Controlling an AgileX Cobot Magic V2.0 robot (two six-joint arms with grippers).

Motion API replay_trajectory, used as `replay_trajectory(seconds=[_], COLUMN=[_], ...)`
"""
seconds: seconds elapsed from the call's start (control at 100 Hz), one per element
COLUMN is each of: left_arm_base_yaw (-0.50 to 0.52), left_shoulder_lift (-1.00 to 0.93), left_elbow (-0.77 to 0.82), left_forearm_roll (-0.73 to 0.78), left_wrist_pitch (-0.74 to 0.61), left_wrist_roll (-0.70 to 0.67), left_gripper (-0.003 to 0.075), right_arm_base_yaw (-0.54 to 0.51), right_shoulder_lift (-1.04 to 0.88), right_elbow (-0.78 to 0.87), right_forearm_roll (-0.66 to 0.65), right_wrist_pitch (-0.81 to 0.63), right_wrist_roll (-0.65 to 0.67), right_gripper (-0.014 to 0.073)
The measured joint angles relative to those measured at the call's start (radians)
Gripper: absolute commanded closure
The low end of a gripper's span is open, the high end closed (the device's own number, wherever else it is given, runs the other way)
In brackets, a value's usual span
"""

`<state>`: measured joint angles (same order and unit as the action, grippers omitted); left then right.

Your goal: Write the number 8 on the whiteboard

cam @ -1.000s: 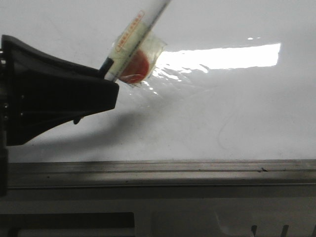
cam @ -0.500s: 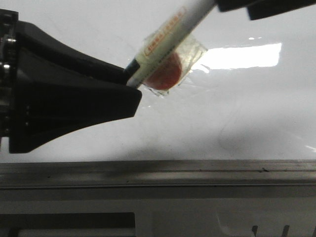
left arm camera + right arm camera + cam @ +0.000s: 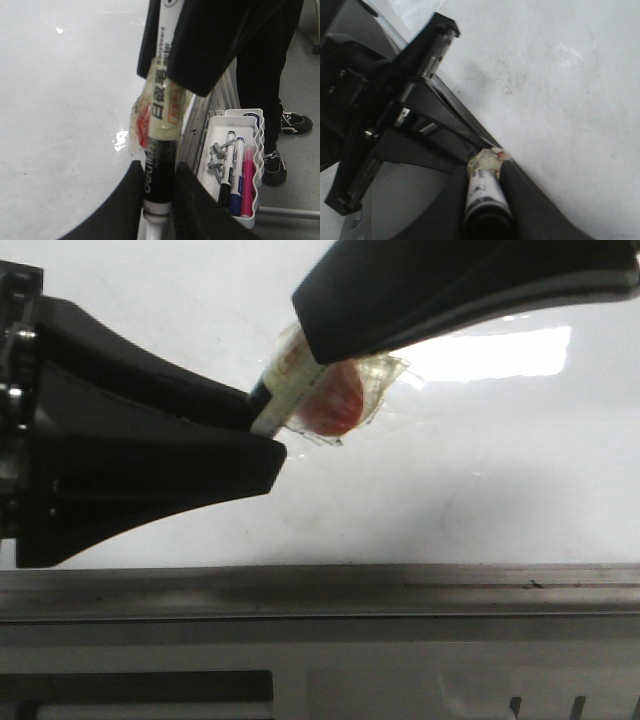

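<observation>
A white marker with a black cap and a wrap of yellowed tape with a red patch hangs over the whiteboard. My left gripper comes in from the left and is shut on the marker's black cap end. My right gripper comes down from the upper right and is shut on the marker's white barrel. Both grippers hold the same marker, end to end, above the board. No number 8 shows on the board in any view.
The board's grey metal edge rail runs along its near side. In the left wrist view a white tray beside the board holds black, blue and pink markers. A person's dark legs stand beyond the tray.
My right gripper has come down from the upper right along the marker and now covers its barrel. My left gripper and the marker shifted right a second ago, then held still.
</observation>
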<state>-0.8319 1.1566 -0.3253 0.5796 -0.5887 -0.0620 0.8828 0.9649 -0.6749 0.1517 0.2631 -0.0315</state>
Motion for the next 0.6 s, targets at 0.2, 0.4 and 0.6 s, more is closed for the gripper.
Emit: replay_trajectory(seconds=[0.2, 0.4, 0.6], left_arm_base_yaw=[0.0, 0.0, 0.0], left_shoulder_lift=[-0.002, -0.097, -0.346], left_elbow=[0.0, 0.0, 0.0], left_forearm_roll=[0.002, 0.004, -0.041], left_wrist_pitch=[0.003, 0.128, 0.374], left_wrist_roll=[-0.018, -0.251, -0.314], left_gripper=[0.0381, 0.0383, 0.0384], right_arm_base_yaw=[0.0, -0.006, -0.008], right_shoulder_lift=[0.0, 0.0, 0.0], right_elbow=[0.0, 0.0, -0.013], right_forearm_roll=[-0.006, -0.001, 0.025], right_wrist_pitch=[-0.011, -0.021, -0.036], right_wrist_roll=[0.0, 0.0, 0.008], right_gripper=[0.0663, 0.0663, 0.0653])
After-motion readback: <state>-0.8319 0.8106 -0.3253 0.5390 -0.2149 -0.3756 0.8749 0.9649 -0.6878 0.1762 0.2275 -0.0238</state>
